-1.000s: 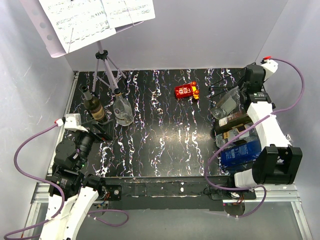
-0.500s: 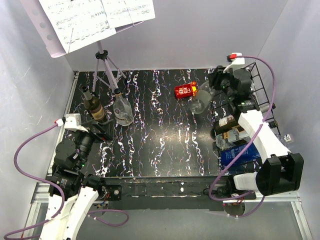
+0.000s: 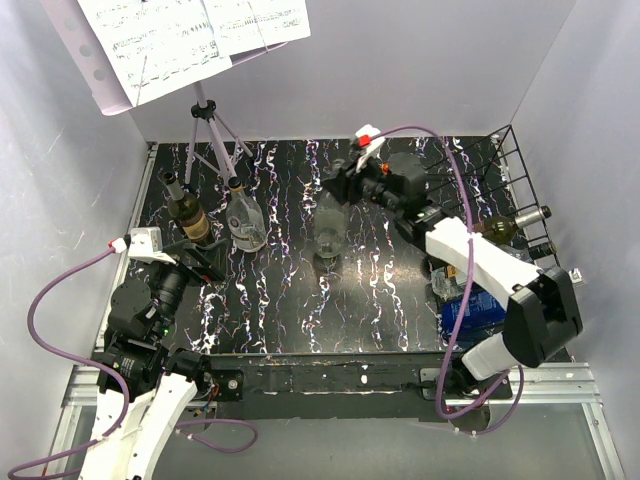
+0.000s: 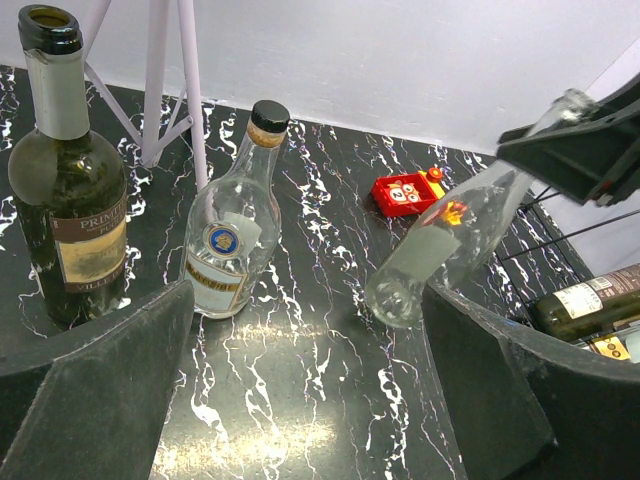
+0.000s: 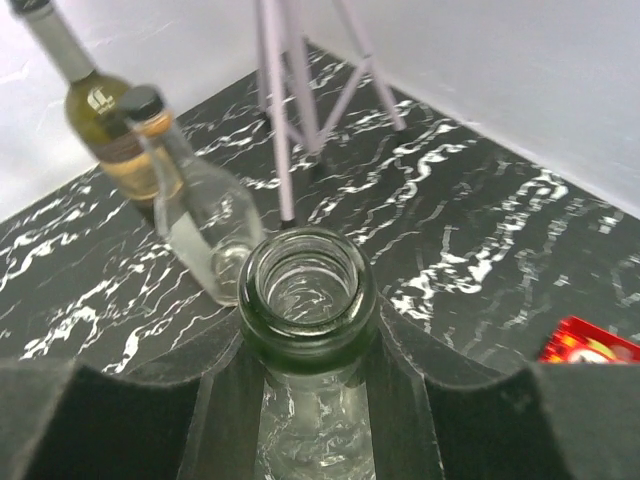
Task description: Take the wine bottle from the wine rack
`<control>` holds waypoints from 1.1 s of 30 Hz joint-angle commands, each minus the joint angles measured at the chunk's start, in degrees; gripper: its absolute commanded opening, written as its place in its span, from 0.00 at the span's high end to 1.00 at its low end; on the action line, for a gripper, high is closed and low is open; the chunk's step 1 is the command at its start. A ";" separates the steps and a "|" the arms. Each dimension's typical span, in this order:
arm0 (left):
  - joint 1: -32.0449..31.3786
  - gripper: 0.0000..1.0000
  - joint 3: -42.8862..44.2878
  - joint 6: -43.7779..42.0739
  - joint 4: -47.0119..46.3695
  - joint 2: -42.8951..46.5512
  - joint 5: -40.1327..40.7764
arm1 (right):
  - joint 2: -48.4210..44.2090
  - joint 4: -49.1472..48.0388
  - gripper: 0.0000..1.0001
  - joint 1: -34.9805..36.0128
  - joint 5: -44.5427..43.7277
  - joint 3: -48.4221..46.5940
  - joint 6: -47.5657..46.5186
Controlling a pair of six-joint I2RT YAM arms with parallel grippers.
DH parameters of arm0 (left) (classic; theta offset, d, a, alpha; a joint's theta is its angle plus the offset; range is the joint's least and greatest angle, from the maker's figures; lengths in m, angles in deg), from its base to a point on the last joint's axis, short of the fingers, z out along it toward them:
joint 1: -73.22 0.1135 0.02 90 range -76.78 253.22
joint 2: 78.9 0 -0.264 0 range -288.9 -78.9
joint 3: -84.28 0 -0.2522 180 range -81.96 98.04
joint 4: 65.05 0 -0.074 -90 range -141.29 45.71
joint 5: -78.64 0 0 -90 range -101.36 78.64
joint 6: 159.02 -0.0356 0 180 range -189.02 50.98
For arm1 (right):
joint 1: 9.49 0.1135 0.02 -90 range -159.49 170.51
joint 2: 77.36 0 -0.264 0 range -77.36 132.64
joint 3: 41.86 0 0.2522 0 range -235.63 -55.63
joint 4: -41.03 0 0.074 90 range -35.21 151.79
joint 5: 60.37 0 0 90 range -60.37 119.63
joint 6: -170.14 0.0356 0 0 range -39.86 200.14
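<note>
My right gripper point(image 3: 347, 186) is shut on the neck of a clear glass wine bottle point(image 3: 328, 236) and holds it tilted over the middle of the table, away from the black wire wine rack point(image 3: 522, 180) at the right. In the right wrist view the bottle's open mouth point(image 5: 308, 288) sits between the closed fingers point(image 5: 225, 400). The left wrist view shows this bottle point(image 4: 450, 245) slanting, base down, near the table top. Other bottles point(image 3: 505, 229) still lie in the rack. My left gripper point(image 3: 196, 262) is open and empty at the left.
A dark green wine bottle point(image 3: 186, 212) and a clear flask bottle point(image 3: 245, 220) stand at the left. A music stand's tripod point(image 3: 212, 140) is behind them. A red toy point(image 4: 408, 192) lies at the back centre. A blue object point(image 3: 470, 312) lies by the rack.
My right arm has swung left from the rack to the middle of the table, carrying the clear bottle out of the rack. The left arm has not moved.
</note>
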 commanded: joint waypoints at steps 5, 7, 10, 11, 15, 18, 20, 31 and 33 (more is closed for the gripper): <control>-0.29 0.02 0.01 -0.76 -0.01 0.62 0.10 | 5.25 -16.34 0.99 7.08 1.73 -10.50 -5.38; -0.20 0.02 0.01 -0.76 -0.01 0.71 0.10 | 7.27 -15.82 0.99 7.70 1.64 -12.43 -5.47; -0.20 0.02 0.10 -0.76 -0.01 0.80 0.27 | 10.26 -14.85 0.99 8.49 1.46 -15.16 -6.17; -0.29 0.02 0.01 -0.76 0.08 0.88 0.27 | 10.88 -14.50 0.99 8.67 1.38 -15.95 -6.60; -0.29 0.02 0.01 -0.76 0.17 0.97 0.18 | 12.73 -13.35 0.99 9.37 0.50 -18.50 -9.07; -0.29 0.02 0.10 -0.76 0.08 1.06 0.18 | 14.05 -12.83 0.99 9.37 -0.38 -19.65 -9.86; -0.29 0.02 0.09 -0.76 0.08 1.15 0.18 | 14.66 -12.82 0.99 9.37 -0.99 -20.00 -9.95; -0.29 0.02 0.01 -0.76 0.08 1.24 0.27 | 16.69 -12.91 0.99 9.37 -2.22 -20.01 -9.60; -0.29 0.02 0.10 -0.76 -0.01 1.24 0.27 | 16.86 -13.09 0.96 9.37 -2.93 -19.48 -9.51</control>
